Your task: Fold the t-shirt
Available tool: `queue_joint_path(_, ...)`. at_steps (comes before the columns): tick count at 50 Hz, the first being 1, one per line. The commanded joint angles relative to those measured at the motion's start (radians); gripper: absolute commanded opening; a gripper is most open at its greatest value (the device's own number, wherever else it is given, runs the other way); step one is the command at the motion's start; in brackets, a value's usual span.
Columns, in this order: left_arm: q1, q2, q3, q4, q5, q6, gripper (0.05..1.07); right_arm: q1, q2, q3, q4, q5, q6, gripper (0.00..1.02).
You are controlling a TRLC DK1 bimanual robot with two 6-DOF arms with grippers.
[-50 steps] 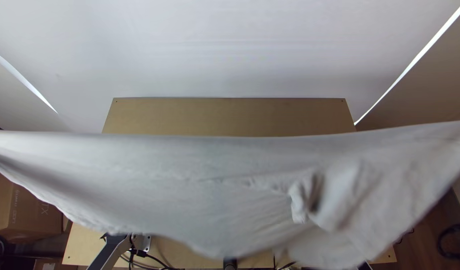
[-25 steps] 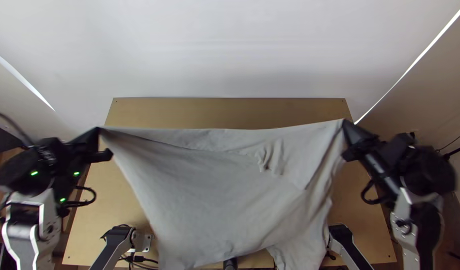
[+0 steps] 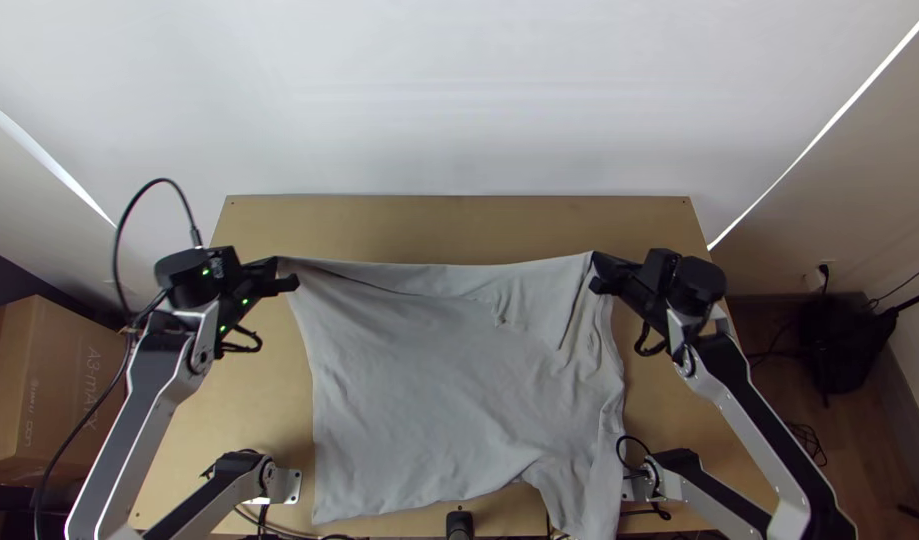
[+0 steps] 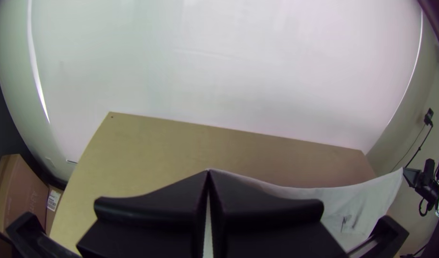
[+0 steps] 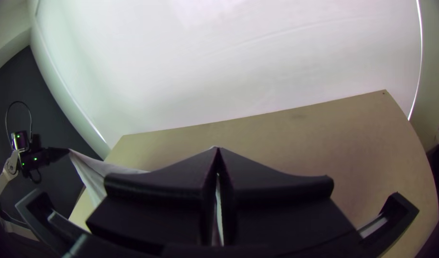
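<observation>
Grey t-shirt: lower than before, spread
Left gripper: moved inward, clamped on shirt's ten-o'clock corner
Right gripper: moved inward, clamped on shirt's two-o'clock corner

You will note the right gripper, its two wide flat black fingers meeting at the tips, with pale cloth of the light grey t-shirt between them. Farther off, you can observe the black left gripper closed on a gathered point of the shirt; from there the fabric widens and passes out of sight behind your nearer fingers. Beyond them lies the light wooden table, a plain white wall behind it
</observation>
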Motion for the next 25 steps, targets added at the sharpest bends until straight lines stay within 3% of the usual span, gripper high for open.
queue_joint_path(1, -0.016, 0.121, 0.013, 0.071, -0.001, -0.004, 0.08, -0.035, 0.144, 0.027, 0.078, 0.010, 0.017, 0.02)
queue_joint_path(10, -0.028, 0.307, 0.030, 0.193, -0.001, -0.003, 0.08, -0.059, 0.374, 0.139, 0.101, 0.013, -0.021, 0.02)
queue_joint_path(25, -0.014, 0.587, 0.190, 0.259, -0.001, 0.003, 0.08, -0.070, 0.646, 0.316, 0.178, 0.048, -0.055, 0.02)
